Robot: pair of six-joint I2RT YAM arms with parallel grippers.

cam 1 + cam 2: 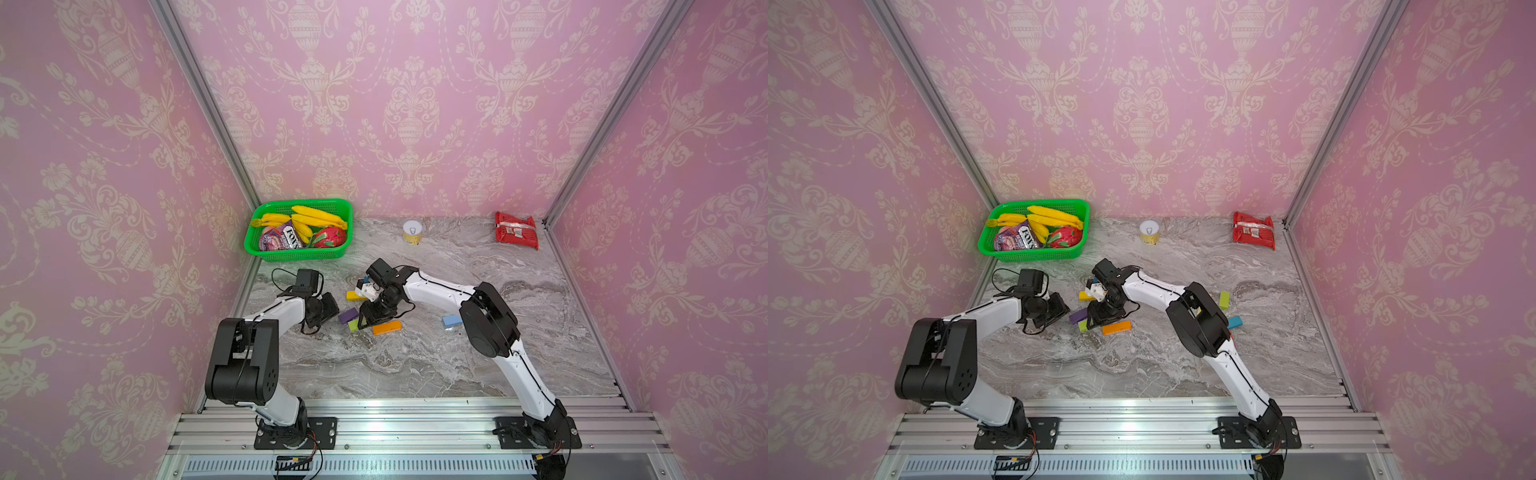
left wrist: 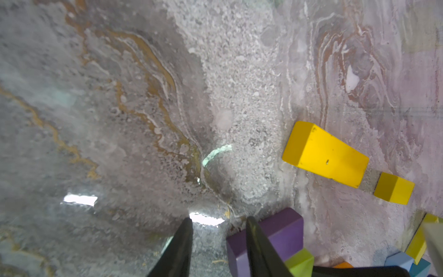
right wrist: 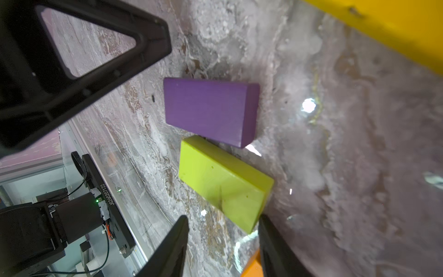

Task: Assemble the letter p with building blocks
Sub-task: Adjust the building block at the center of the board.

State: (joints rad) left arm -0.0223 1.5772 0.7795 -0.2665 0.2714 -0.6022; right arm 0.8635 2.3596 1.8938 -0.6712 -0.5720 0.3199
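— Left wrist view first: left tool (image 2: pixel 218 223) spread, bare counter (image 2: pixel 119 120) between the tips, nothing pinched. One fingertip (image 2: pixel 256 239) in front of the purple block (image 2: pixel 280 230); touching or not, cannot tell.
— Right tool (image 3: pixel 223 217)?
— Spread as well, no grip on anything. Low over the near end of the lime block (image 3: pixel 223 182), that block's corner just beside one fingertip (image 3: pixel 271 237).
— And the blocks themselves?
— Flat on the counter, mid-counter between the two arms. Purple and lime just beside each other, meeting at a corner, lime nearer the robot. Orange block (image 1: pixel 387 327) just beside the right tool, to the robot's right of the lime one. Yellow block (image 1: pixel 353 296) farther back, partly hidden under the right wrist.
— Anything in line with the yellow?
— Another yellow piece (image 2: pixel 394 188), a grey strip between; one block or two, cannot tell.
— Away from the cluster?
— Light blue block (image 1: pixel 452 321) beside the right arm's elbow in a top view. Second lime block (image 1: pixel 1224 300) and teal block (image 1: pixel 1234 322) peeking out past that elbow, well apart from the rest.
— Other things?
— Green basket (image 1: pixel 299 253) of fruit, a can (image 1: pixel 412 232) and a red packet (image 1: pixel 515 230) along the back of the counter.
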